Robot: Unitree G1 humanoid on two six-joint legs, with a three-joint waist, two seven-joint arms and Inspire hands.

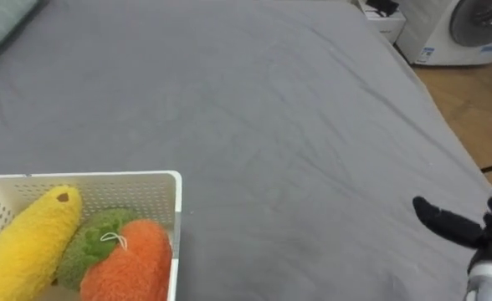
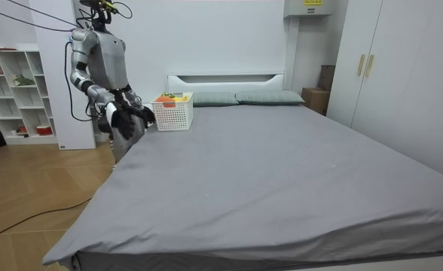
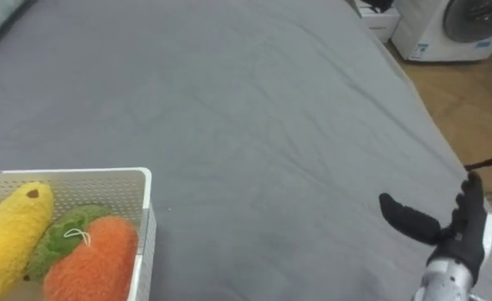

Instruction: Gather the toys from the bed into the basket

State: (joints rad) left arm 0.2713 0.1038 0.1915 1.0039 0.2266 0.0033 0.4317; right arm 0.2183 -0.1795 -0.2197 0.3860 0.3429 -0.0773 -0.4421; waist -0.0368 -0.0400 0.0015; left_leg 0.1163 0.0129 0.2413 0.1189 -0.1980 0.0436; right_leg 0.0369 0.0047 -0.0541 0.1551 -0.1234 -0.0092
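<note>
White perforated basket (image 1: pixel 87 176) holds yellow toy (image 1: pixel 28 242), green toy (image 1: pixel 89 240), orange toy (image 1: pixel 130 263) — bedsheet (image 1: pixel 271 109) grey, robot hand (image 3: pixel 462 232) black.

Home bedroom: large bed (image 2: pixel 267 173) with grey sheet, pillows (image 2: pixel 270 97), white wardrobe (image 2: pixel 402 68), shelving unit (image 2: pixel 14 90), possibly a washing machine (image 1: pixel 472 25).

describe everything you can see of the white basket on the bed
The basket is white plastic and rectangular, with a smooth rim and walls pierced by rows of small holes. It stands upright on the grey bed, near the pillows, at the edge where the robot stands. In it lie a yellow plush toy, a green one and an orange one. The open right hand is well apart from it.
</note>
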